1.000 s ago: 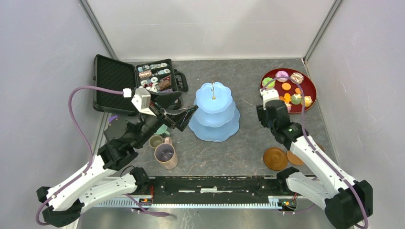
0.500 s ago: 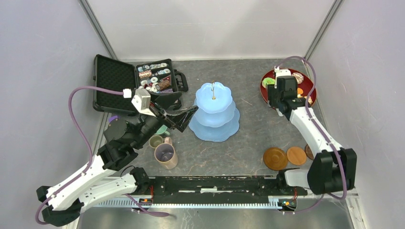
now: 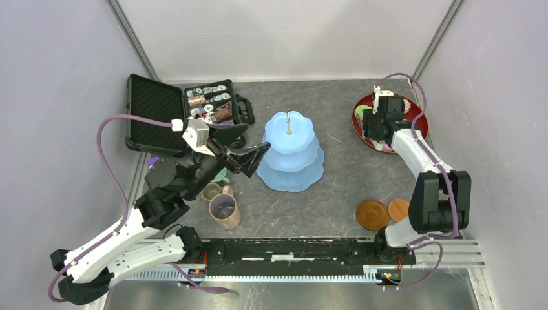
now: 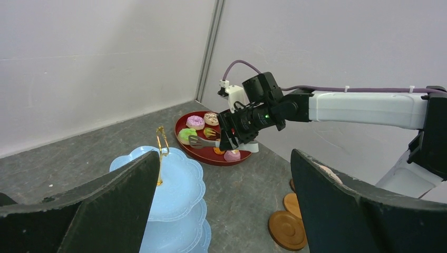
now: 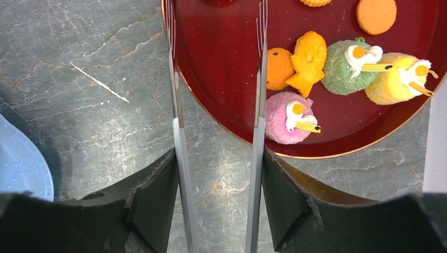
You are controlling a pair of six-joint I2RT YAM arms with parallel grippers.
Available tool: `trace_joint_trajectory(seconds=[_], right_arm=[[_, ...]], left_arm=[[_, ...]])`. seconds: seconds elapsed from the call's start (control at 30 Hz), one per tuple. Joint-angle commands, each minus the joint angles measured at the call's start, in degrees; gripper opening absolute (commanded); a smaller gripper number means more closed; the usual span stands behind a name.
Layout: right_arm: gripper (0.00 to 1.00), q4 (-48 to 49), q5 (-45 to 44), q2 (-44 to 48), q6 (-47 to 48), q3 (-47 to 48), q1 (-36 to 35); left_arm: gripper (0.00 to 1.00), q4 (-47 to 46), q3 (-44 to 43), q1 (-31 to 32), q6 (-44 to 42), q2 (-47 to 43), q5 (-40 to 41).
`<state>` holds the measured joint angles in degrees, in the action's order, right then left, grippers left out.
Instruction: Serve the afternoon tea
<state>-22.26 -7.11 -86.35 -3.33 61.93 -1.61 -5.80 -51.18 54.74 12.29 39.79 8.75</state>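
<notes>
**Bench**: layout is unchanged from a second ago. No item has been relocated.

**Right arm**: this is the one real change. A second ago it was over the right middle of the bench. It now reaches to the far right corner and stands over the red tray.

**Left arm**: barely shifted. Its pincer hangs released and empty just beside the left side of the cake stand.

**Cake stand**: at the middle of the bench, with every tier that shows bare. Serving is judged not yet begun.

**Black case**: open at the far left corner and not involved.

**Cups**: the tan mug, the olive cup and the green cup are grouped at the left, toward the near edge. The green cup is partly hidden under the left arm.

**Coasters**: at the near right, still partly covered by the right arm.

**Right pincer**: clenched on a pair of metal tongs, whose blades stand apart with nothing between them. One blade is over the tray and the other runs about along its rim.

**Cakes**: all on the tray. The pink cake, the green cake, the yellow cake and the orange biscuits lie just beside the inner blade. The blade tips run out of the wrist view, so contact cannot be confirmed.

**Finding**: the arm is judged to be positioned for a first pick. The tongs need to be centred on one piece before they close.
</notes>
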Motion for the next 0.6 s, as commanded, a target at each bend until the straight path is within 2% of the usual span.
trace_joint_trajectory(seconds=[0.0, 0.57], right_arm=[[0.62, 3.8, 1.3, -2.2, 0.2, 4.0, 0.7], [0.64, 5.9, 1.8, -12.5, -0.9, 11.1, 1.3]], left_arm=[[1.0, -1.7, 0.0, 0.3, -3.2, 0.4, 0.7], [1.0, -1.7, 0.1, 0.2, -3.6, 0.6, 1.1]])
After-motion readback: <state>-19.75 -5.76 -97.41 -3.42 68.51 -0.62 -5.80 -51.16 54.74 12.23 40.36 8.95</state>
